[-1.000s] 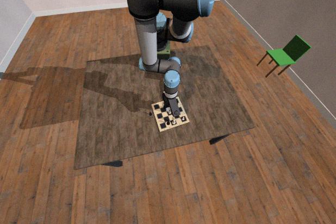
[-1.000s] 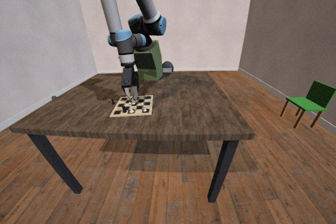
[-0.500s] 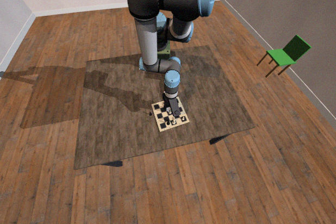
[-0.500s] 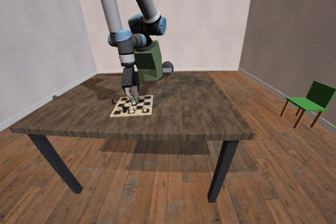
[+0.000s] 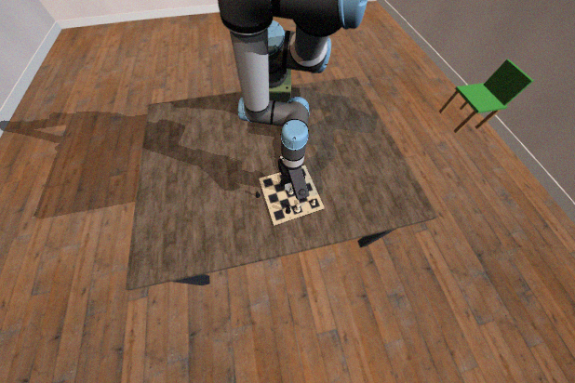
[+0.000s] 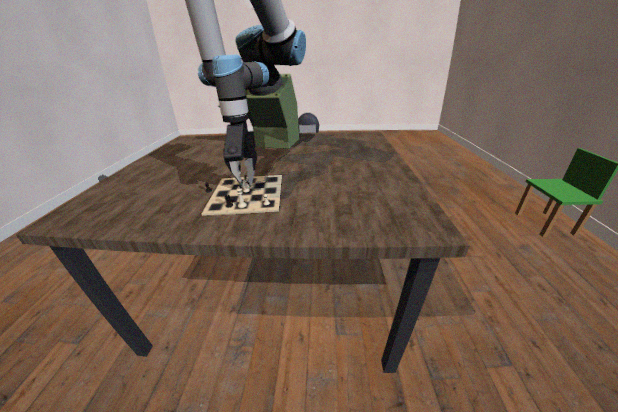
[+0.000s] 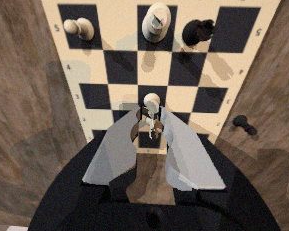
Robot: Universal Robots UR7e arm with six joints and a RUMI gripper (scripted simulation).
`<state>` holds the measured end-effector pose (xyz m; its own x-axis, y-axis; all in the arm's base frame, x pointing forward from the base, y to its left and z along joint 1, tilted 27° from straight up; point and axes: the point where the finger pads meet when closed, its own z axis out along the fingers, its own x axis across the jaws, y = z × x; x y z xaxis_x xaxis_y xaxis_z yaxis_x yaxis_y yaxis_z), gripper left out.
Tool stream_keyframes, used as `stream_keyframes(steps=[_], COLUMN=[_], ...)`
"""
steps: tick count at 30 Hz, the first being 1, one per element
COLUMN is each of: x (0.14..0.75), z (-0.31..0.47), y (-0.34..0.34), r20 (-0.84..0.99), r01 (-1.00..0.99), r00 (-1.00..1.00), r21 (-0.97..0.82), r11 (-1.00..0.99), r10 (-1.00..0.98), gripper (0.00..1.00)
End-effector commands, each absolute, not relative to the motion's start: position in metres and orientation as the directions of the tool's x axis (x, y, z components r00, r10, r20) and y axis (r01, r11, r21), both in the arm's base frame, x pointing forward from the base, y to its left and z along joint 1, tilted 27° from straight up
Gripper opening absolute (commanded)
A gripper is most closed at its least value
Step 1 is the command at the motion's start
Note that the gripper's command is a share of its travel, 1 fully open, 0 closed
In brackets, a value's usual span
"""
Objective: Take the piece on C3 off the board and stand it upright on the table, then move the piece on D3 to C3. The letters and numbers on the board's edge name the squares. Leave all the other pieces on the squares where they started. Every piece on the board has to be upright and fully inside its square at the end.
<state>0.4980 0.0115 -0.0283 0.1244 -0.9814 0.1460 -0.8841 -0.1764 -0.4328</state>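
Wrist view: jaws clenched on white pawn (image 7: 151, 106); black pawn (image 7: 244, 124), seemingly upright, off-board.

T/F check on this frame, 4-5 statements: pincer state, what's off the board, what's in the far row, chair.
1. The pincer is shut on a white piece. True.
2. A black piece stands on the table beside the board. True.
3. The board's far row in the wrist view holds three black pieces. False: two white, and, and one black.
4. The chair is red. False: it is green.
5. The pincer hovers over bare table, away from the board. False: it is over the board.
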Motion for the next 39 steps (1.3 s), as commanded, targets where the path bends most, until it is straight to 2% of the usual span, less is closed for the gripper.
stream_keyframes(steps=[1,39], x=[0.4982,0.5001], z=[-0.0279,-0.0315], y=[0.0115,0.0112], r20=[0.146,0.146], r01=[-0.884,-0.884], r00=[0.124,0.124], r21=[-0.434,-0.434], r11=[-0.177,-0.177], r10=[-0.981,-0.981], gripper=[0.00,0.00])
